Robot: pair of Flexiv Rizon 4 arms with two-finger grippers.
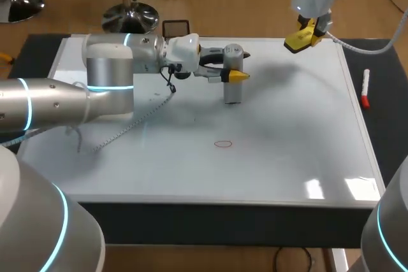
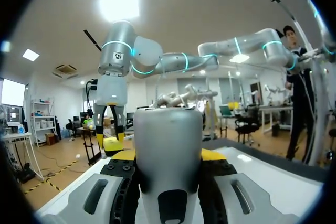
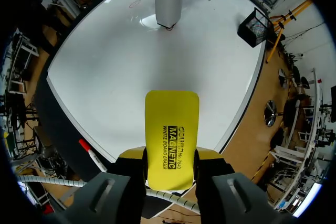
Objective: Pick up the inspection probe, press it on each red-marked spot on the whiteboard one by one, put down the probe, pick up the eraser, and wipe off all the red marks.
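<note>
Probe and eraser each clamped in a gripper, one red mark on the whiteboard

The grey, cylindrical inspection probe (image 1: 233, 74) stands upright between the left gripper's (image 1: 236, 76) jaws, gripped near its top, its lower end down at the whiteboard (image 1: 287, 144). The yellow eraser (image 3: 172, 137), a flat rounded rectangle with black print, is pinched between the right gripper's (image 3: 170, 174) jaws and sticks out ahead of them, held off the board above its far right corner. A small red oval mark (image 1: 223, 143) lies on the board, apart from the probe's tip and well apart from the right jaws.

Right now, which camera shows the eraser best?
The right wrist view: the eraser shows close up, its whole yellow face. The head view shows it small; the left wrist view, small beyond the probe.
</note>
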